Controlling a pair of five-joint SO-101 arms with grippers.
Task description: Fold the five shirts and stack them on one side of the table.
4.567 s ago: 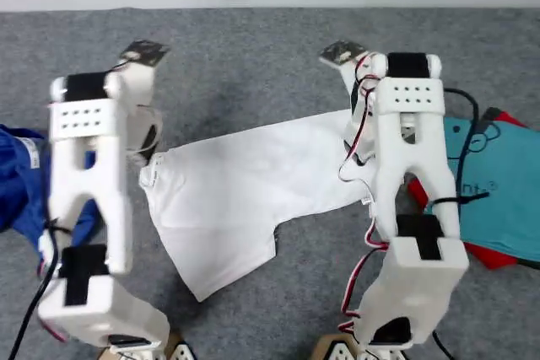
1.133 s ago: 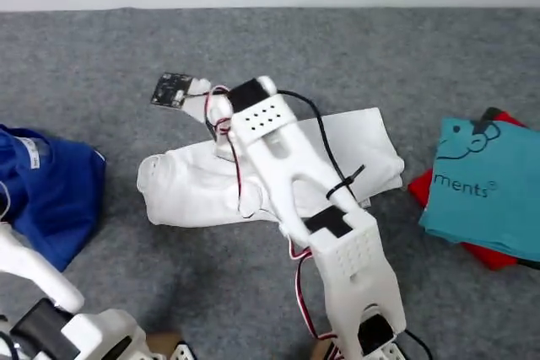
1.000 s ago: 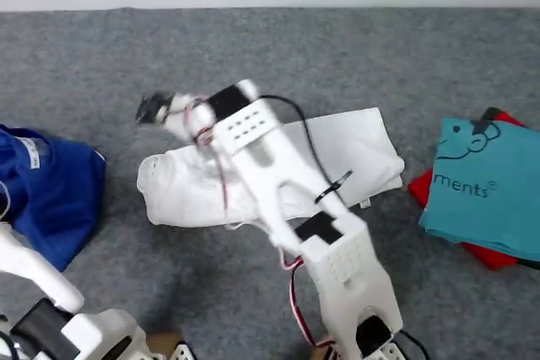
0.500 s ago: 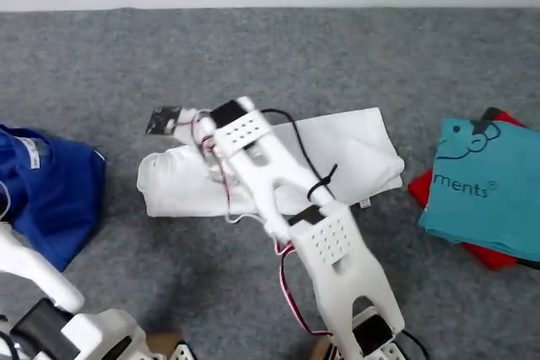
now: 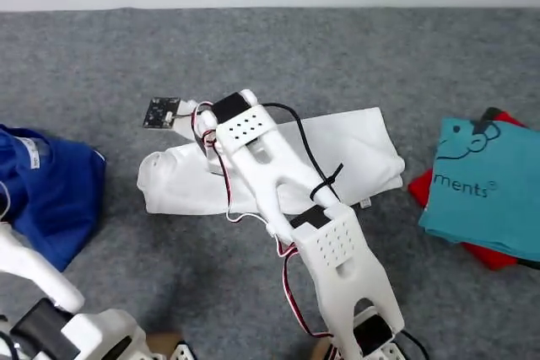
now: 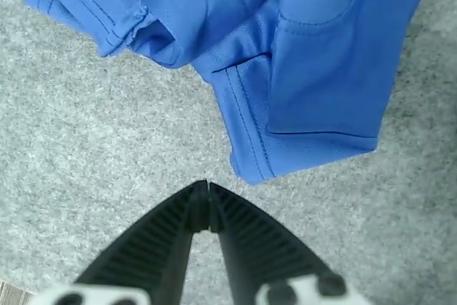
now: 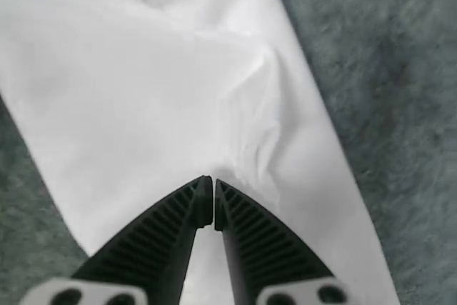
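Four shirts lie on the bench (image 5: 337, 56): one white shirt (image 5: 359, 153), one blue shirt (image 5: 51, 196) well apart from it, and one teal shirt (image 5: 485, 196) atop one red shirt (image 5: 419, 185) on the white shirt's other side. Two arms show: one right arm (image 5: 283, 187) across the white shirt, one left arm (image 5: 38, 288) clear of it

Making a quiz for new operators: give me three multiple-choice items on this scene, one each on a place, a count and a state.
1. Where does the teal shirt lie? A on the red shirt B under it C in a gripper
2. Shirts in the high view? A two B four C six
3. The right gripper is A wide open B shut C lifting a shirt
1 A: red shows under teal's edges. 2 B: white shirt, blue shirt, teal, red. 3 B: its fingertips meet.
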